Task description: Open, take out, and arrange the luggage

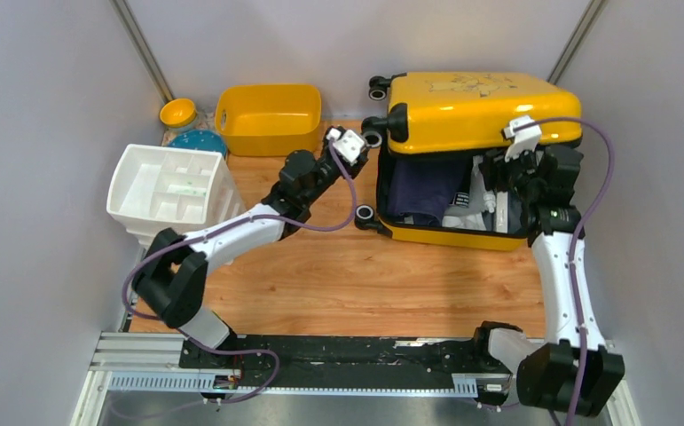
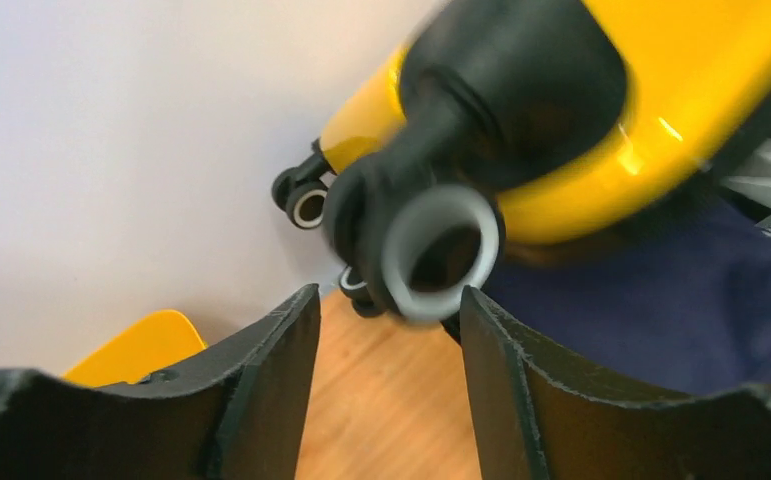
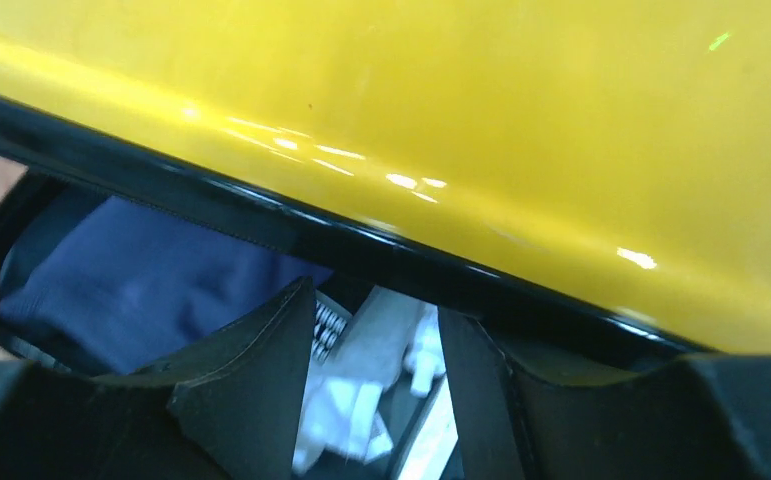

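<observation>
Left wrist: left gripper [image 2: 389, 292] fingers apart, gripping nothing, a black wheel [image 2: 436, 250] of the luggage [image 1: 471, 98] just beyond their tips | right wrist: right gripper [image 3: 376, 300] fingers apart, empty, beneath the lid [image 3: 481, 130] rim, navy cloth [image 3: 151, 290] left | top external: luggage far right on table [image 1: 338, 275], lid part-raised.

The wheel [image 2: 431, 250] at twelve o'clock of the left tool [image 2: 389, 295] is blurred. The luggage [image 1: 480, 106] lid hides part of the clothes [image 1: 422, 191].
</observation>
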